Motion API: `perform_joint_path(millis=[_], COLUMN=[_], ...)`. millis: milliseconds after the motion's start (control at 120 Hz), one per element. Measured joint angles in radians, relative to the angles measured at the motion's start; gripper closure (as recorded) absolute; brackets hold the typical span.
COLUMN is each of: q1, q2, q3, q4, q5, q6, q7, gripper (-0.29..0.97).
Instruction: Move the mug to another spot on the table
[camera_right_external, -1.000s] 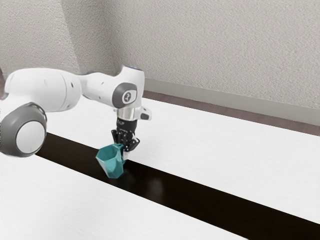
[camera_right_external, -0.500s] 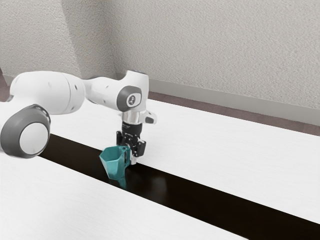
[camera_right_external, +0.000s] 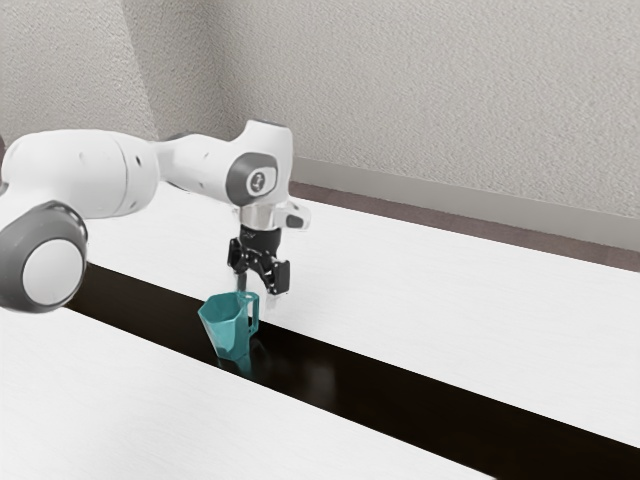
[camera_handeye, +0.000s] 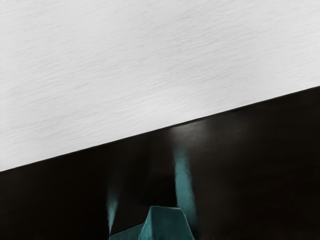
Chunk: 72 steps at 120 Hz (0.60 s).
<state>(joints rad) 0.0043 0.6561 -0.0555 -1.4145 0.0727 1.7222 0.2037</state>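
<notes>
A teal faceted mug (camera_right_external: 231, 327) stands upright on the table's black stripe (camera_right_external: 400, 395), its handle turned toward the exterior view's right. My gripper (camera_right_external: 258, 287) hangs just above the mug's rim and handle. It is open and holds nothing, and a small gap separates it from the mug. In the wrist view the mug's teal edge (camera_handeye: 165, 226) lies directly under my hand, with its faint reflections on the glossy black stripe (camera_handeye: 250, 165).
The table (camera_right_external: 450, 290) is white with one wide black stripe running diagonally across it. A grey wall with a baseboard (camera_right_external: 470, 195) stands behind the table. My white arm (camera_right_external: 120, 185) reaches in from the exterior view's left.
My gripper has let go of the mug and risen a little. The mug, held tilted a second ago, now stands upright on the black stripe.
</notes>
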Motion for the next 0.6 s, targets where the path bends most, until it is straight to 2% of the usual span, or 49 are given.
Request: perform_joint_path(millis=[200,408,600], q1=[-0.006,-0.003,0.002], q2=[-0.111,-0.312,-0.486], q3=[0.0,0.001,0.038], q4=[-0.041,-0.21,-0.312], q5=[0.0,-0.004,-0.003], q6=[0.009,0.11,0.184], q7=[0.004,-0.004,-0.016], gripper=[0.01,0.0,0.0])
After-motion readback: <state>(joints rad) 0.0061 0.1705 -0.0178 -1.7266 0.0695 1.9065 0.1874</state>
